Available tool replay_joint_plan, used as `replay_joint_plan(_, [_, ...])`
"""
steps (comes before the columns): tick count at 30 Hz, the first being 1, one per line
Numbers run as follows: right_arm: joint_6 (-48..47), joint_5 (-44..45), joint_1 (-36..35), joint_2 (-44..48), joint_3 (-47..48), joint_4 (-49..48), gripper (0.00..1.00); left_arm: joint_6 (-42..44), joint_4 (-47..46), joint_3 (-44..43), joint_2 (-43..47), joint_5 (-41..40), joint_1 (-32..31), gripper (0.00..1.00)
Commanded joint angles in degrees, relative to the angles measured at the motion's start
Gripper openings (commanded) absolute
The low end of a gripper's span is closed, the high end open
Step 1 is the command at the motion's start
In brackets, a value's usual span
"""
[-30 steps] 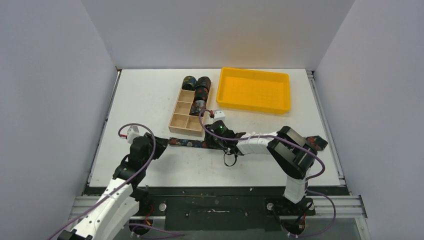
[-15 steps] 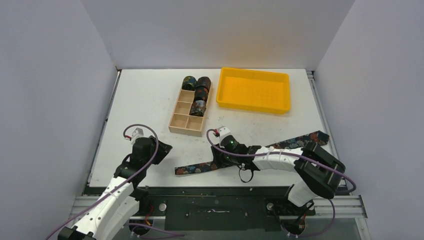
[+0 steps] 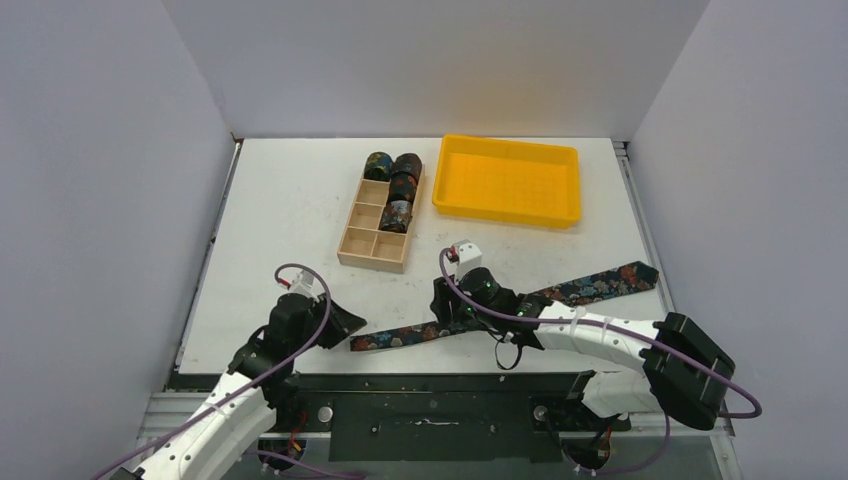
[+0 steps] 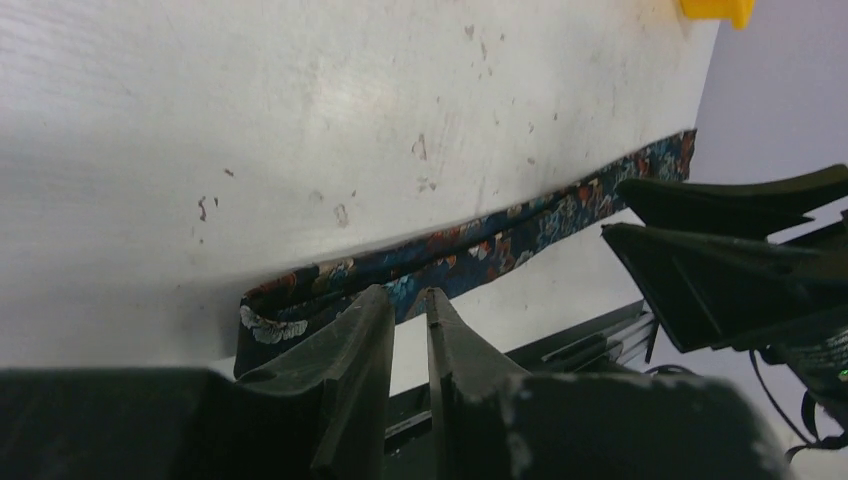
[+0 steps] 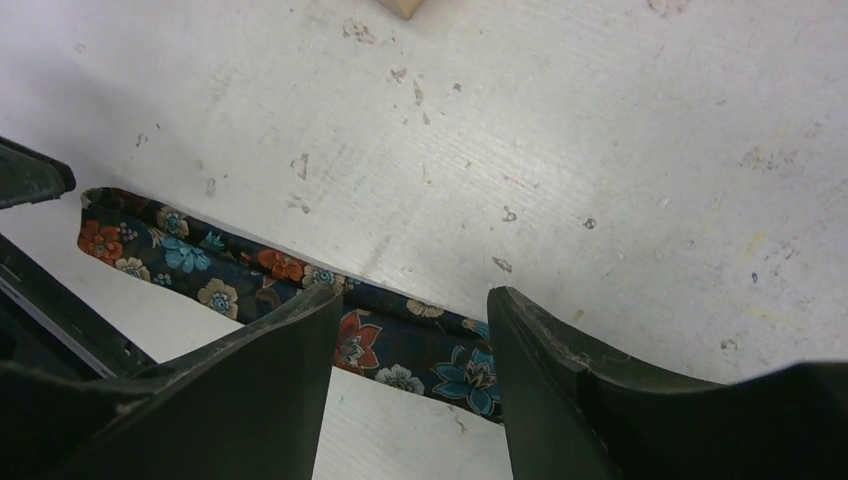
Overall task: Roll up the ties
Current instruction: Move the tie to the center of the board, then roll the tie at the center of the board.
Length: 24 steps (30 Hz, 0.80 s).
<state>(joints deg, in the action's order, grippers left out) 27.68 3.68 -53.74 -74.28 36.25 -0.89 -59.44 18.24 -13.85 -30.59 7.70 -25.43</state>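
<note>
Left jaws stand nearly pressed together with a thin slit between them, their tips over the narrow end of the flat tie (image 4: 480,250); whether they nip it I cannot tell. Right jaws are spread wide, both over the same tie nearer its middle. That one flat tie lies slantwise across the near part of the desk (image 3: 290,200), wide end to the right. Farther back, one wooden box (image 3: 372,262) carries four rolled ties (image 3: 377,165) that I can count: two at its far end and two nearer along its right side. One yellow tray (image 3: 500,212) sits just right of the box
</note>
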Motion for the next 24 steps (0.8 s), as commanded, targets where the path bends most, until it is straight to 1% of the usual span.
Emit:
replay_joint_plan(1, [1.98,2.63,-0.49,1.97,-3.82,-2.61,0.56,-2.68,0.67,3.96,3.47,1.92,-2.71,0.15])
replay_joint_plan(5, [4.12,2.71,-0.65,3.19,-5.89,-4.05,0.55,-4.16,0.71,6.54,4.29,1.44,-2.91,0.07])
replay_joint_plan(10, [5.83,2.29,-1.15,3.18,-7.00,-4.74,0.54,-4.08,0.71,7.52,2.76,-2.31,-2.87,0.03])
replay_joint_plan(12, [6.04,2.29,-1.47,3.08,-7.38,-4.74,0.54,-5.66,1.80,8.40,1.96,-4.61,-2.92,0.01])
replay_joint_plan(16, [5.24,1.32,-2.67,3.26,-7.60,-5.00,0.55,-9.11,1.87,11.65,3.03,-7.08,-2.89,0.01])
replay_joint_plan(19, [4.24,3.74,-6.02,2.80,-6.00,-4.45,0.56,-10.81,1.50,13.10,5.89,-7.26,-2.88,0.01])
replay_joint_plan(24, [0.73,9.65,-11.33,-2.22,0.42,-1.20,0.56,-11.23,5.83,11.85,10.01,-11.26,-2.81,0.04])
